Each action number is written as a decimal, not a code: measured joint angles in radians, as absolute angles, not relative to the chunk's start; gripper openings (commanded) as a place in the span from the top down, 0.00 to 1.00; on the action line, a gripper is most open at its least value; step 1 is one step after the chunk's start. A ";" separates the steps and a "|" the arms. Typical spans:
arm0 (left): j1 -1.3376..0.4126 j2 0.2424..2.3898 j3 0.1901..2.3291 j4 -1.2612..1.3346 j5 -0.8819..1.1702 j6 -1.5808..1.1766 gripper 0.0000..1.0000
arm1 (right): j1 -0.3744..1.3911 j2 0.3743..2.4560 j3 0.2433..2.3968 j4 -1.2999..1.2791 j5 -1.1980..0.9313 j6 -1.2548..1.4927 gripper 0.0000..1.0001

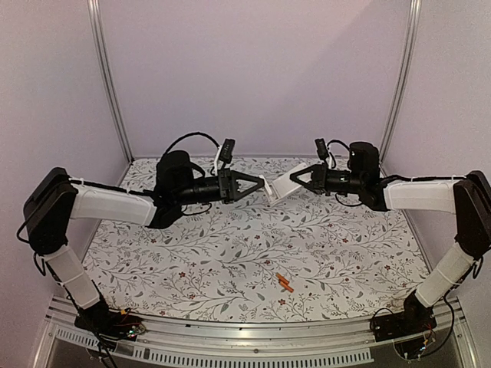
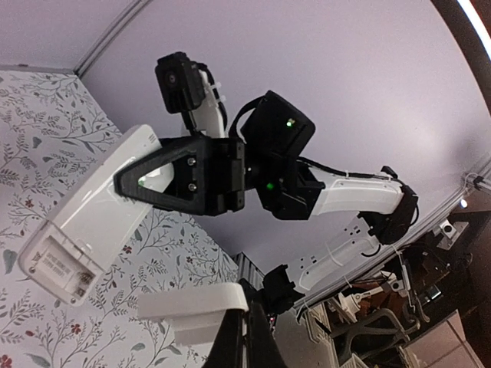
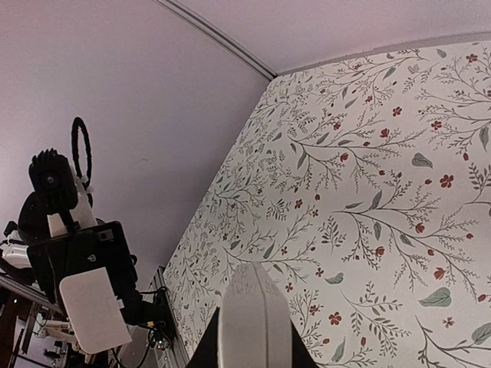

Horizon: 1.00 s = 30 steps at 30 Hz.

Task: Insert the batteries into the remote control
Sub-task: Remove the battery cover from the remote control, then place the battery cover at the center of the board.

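Right gripper [image 1: 294, 179], jaws clamped on the remote control [image 1: 282, 186], holds it in the air. The remote's long axis slants, its open recess end pointing toward the left gripper [image 1: 259, 186], which pinches a white cover plate [image 1: 268, 191] just beside that end. The batteries [image 1: 285, 282] lie together on the table [image 1: 192, 261], well apart from the remote.

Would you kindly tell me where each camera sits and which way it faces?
Top external: above and behind the robot, looking down on table, batteries, left gripper, right gripper.
Left wrist: behind left gripper, facing right gripper holding the remote control; own fingers below.
Right wrist: behind right gripper, facing table and left gripper; own fingers below.
Shared: both wrist views show the cover plate.
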<state>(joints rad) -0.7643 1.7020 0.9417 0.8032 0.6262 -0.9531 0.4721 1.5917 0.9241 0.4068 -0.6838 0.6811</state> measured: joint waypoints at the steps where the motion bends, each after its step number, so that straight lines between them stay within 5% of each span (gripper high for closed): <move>1: -0.764 1.696 0.939 0.828 0.633 -0.960 1.00 | 0.467 1.602 0.924 0.406 -0.682 0.682 1.00; 12: -0.746 1.668 0.903 0.780 0.614 -0.946 1.00 | 0.455 1.632 0.923 0.396 -0.678 0.682 1.00; 30: -0.736 1.599 0.991 -0.103 0.252 -0.866 1.00 | 0.418 1.508 0.855 0.313 -0.724 0.638 1.00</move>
